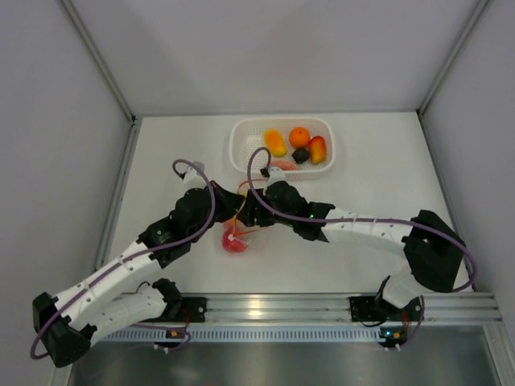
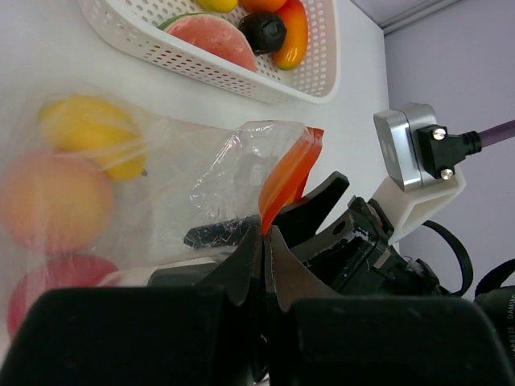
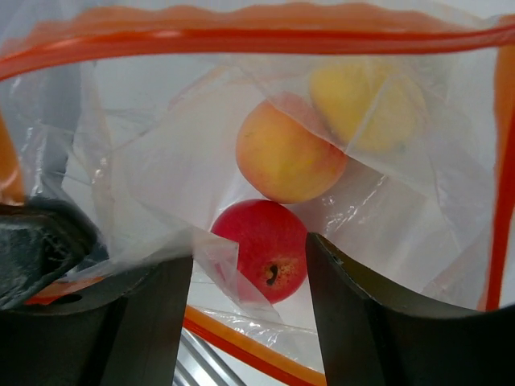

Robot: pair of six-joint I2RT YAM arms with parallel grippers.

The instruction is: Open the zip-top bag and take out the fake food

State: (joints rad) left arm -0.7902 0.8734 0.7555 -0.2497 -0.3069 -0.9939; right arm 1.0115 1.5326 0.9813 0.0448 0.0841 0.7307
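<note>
1. Zip-top bag [image 1: 237, 240] lies at mid-table, just near of the white basket [image 1: 238, 149], between the two wrists.
2. Left gripper [image 2: 264, 235]: jaws pressed together on the orange zip strip [image 2: 290, 173] at one corner of the mouth, holding that lip up.
3. Right gripper [image 3: 248, 265]: jaws about half wide and inside the open mouth, with the strip framing the view. The red fruit [image 3: 257, 233] lies beyond the fingertips. Neither finger touches it yet, and film is folded against one of them.
4. Key relation: the fake food runs straight out from the right gripper along the bag's mouth-to-bottom axis. Red fruit is nearest, then the peach-coloured fruit [image 3: 286, 153], with the yellow fruit [image 3: 362, 104] deepest. The right arm is the nearer for picking.
5. Judgement: the next move is to reach further in, close on the red fruit and draw back out along that axis. Risk is pinching film with it.
6. Pose: both arms are bent at the elbow, left from near-left and right arcing in from near-right, wrists meeting over the bag.
</note>
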